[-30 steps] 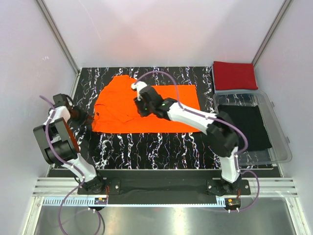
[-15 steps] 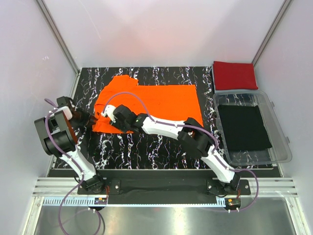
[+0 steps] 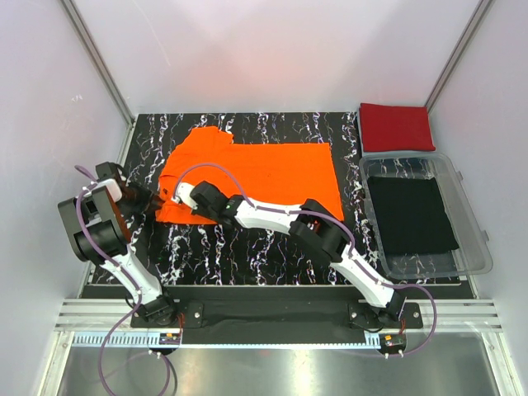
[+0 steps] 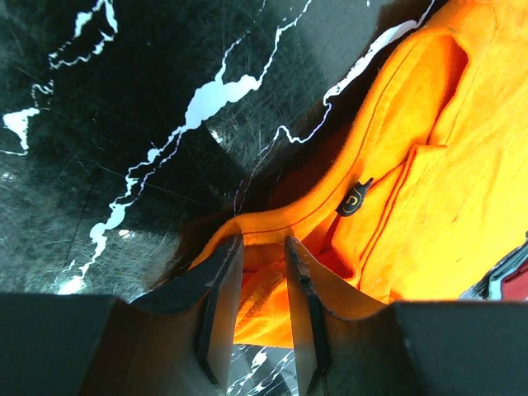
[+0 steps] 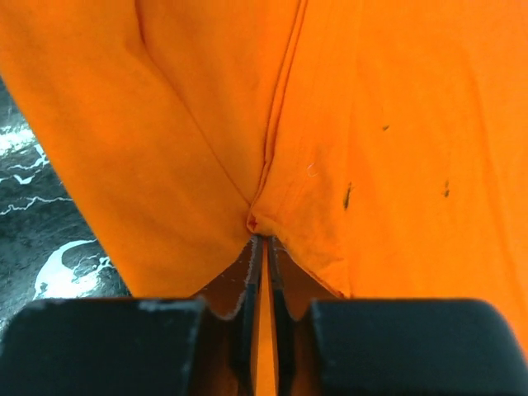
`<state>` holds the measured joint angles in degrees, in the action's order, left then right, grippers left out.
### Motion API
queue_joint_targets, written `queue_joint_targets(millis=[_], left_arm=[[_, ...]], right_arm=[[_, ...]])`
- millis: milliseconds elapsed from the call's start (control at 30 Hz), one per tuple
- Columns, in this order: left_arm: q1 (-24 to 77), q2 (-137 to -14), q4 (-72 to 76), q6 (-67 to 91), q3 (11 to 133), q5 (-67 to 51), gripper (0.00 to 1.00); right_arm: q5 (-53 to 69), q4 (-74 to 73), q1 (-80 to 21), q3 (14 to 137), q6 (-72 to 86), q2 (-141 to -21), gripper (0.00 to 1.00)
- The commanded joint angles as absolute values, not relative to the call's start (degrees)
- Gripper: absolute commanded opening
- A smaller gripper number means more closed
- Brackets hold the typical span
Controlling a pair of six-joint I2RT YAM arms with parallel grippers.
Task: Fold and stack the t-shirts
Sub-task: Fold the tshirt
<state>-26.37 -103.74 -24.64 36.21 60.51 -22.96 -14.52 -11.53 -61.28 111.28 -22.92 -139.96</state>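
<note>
An orange t-shirt lies spread on a black marbled table, a clear bin at the right holds a folded black cloth, a folded red t-shirt sits behind the bin, and the left gripper is part open at the orange t-shirt's left edge while the right gripper pinches the t-shirt.

The orange t-shirt is soft matt cloth on a glossy, black, white-veined worktop, with a clear smooth plastic bin at three o'clock.

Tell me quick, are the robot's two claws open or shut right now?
Left gripper: part open at the collar edge of the bright orange cloth t-shirt.
Right gripper: closed, pinching a fold of the same t-shirt.
</note>
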Motion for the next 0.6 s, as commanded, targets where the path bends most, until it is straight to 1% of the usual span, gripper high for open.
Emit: queue_joint_targets(millis=[0, 133, 200, 233, 567], left_arm=[[-26.72, -103.62, -25.58, 34.28, 61.96, -17.58, 0.34], [-26.81, -104.06, -26.02, 34.28, 62.23, -17.05, 0.33], [-26.72, -104.06, -26.10, 34.28, 62.23, -16.79, 0.34], [-26.72, -104.06, -26.10, 34.28, 62.31, -16.70, 0.34], [-26.72, -104.59, -26.98, 33.66, 62.75, -14.33, 0.34]], right_arm=[[-17.31, -7.82, -61.00, 114.17, -24.17, -140.19, 0.10], [-16.70, -7.56, -60.56, 115.05, -22.94, -140.01, 0.10], [-16.79, -7.65, -59.94, 115.66, -21.98, -140.53, 0.05], [-16.96, -7.65, -59.77, 115.84, -21.80, -140.62, 0.00], [-14.86, -7.21, -54.94, 115.84, -13.38, -139.57, 0.00]])
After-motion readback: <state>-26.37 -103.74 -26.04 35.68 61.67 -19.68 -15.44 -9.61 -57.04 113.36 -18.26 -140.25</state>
